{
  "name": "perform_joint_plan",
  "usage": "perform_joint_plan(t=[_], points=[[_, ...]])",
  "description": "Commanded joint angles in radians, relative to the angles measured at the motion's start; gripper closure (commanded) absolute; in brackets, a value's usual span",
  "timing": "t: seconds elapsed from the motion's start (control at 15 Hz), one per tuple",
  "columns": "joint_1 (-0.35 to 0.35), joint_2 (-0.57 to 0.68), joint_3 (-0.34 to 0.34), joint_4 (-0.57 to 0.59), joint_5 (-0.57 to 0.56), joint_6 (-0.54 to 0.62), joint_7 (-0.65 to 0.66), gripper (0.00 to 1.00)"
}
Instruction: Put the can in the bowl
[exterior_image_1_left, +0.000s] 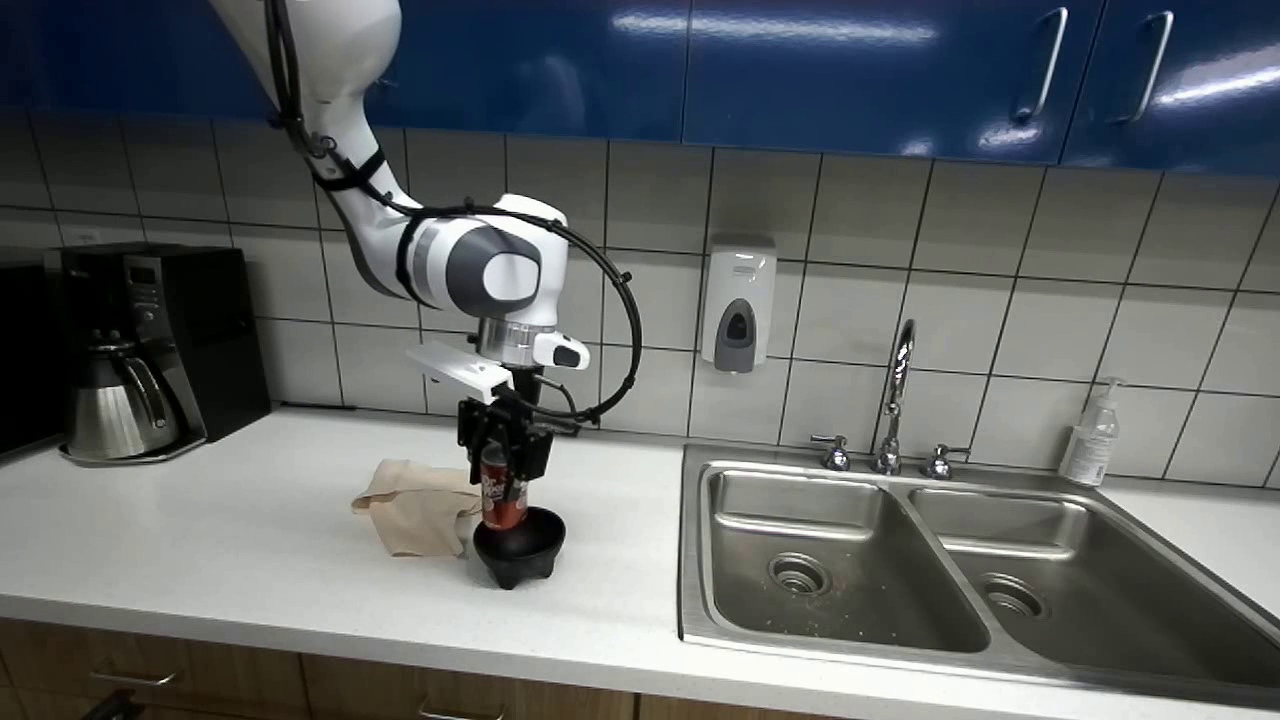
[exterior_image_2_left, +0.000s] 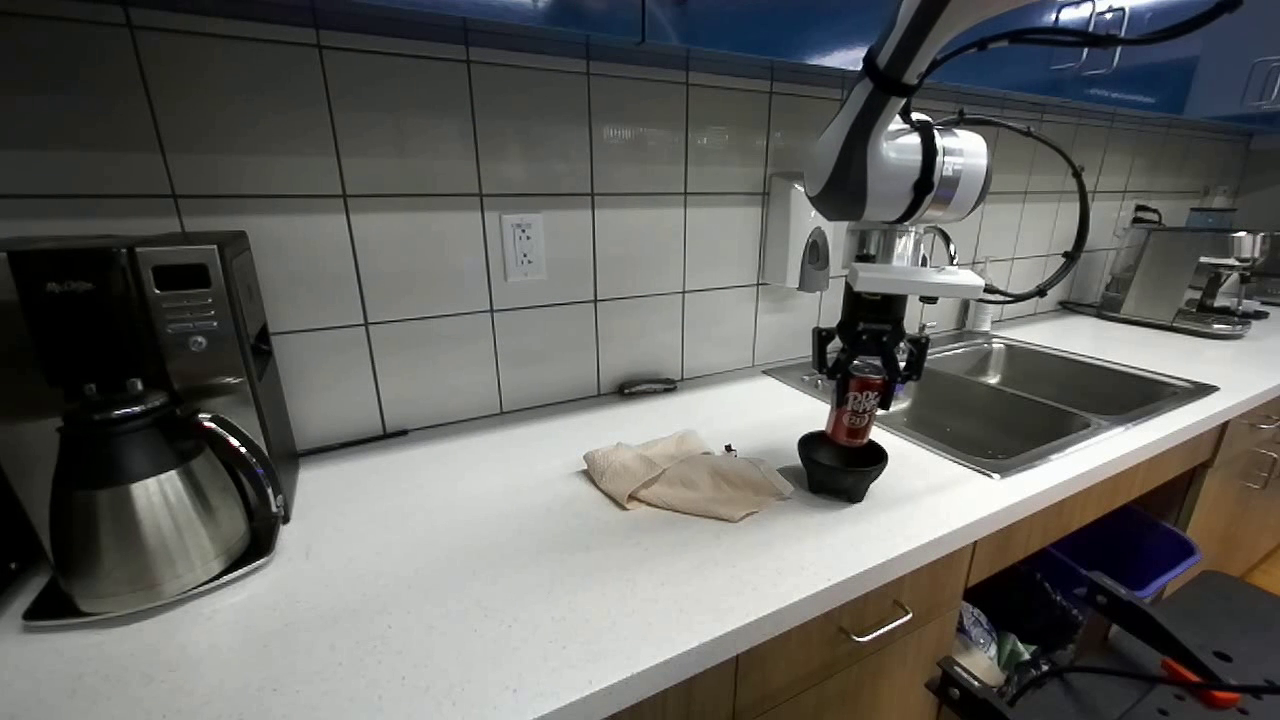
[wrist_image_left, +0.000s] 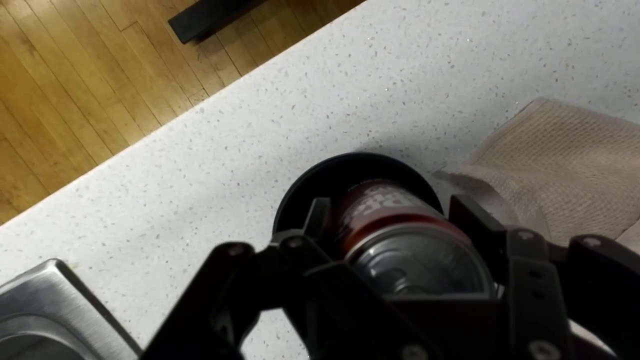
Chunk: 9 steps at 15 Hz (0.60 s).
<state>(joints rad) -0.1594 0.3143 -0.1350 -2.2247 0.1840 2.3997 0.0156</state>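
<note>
The red soda can (exterior_image_1_left: 506, 515) hangs a little tilted between the fingers of my gripper (exterior_image_1_left: 499, 482), its lower end at the mouth of the small black bowl (exterior_image_1_left: 519, 563). In an exterior view, the can (exterior_image_2_left: 855, 418) shows its label between the fingers of my gripper (exterior_image_2_left: 864, 392), and the bowl (exterior_image_2_left: 842, 482) stands under it on the counter. In the wrist view, my gripper (wrist_image_left: 387, 210) has one finger along each side of the can (wrist_image_left: 420, 260). The bowl (wrist_image_left: 307, 187) shows behind the can. I cannot tell whether the can touches the bowl.
A beige cloth (exterior_image_1_left: 420, 510) lies beside the bowl, very close to it. The steel double sink (exterior_image_1_left: 690, 560) is on the other side. A coffee maker (exterior_image_2_left: 200, 330) with a carafe stands farther along the counter (exterior_image_2_left: 450, 570). The counter's front edge is near the bowl.
</note>
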Motion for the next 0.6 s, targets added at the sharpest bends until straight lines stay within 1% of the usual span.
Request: perform_joint_plan(t=[0.0, 0.53], points=[[-0.005, 0.001, -0.003, -0.004, -0.016, 0.016, 0.004, 0.62], [-0.008, 0.031, -0.007, 0.0, -0.015, 0.029, 0.004, 0.62]])
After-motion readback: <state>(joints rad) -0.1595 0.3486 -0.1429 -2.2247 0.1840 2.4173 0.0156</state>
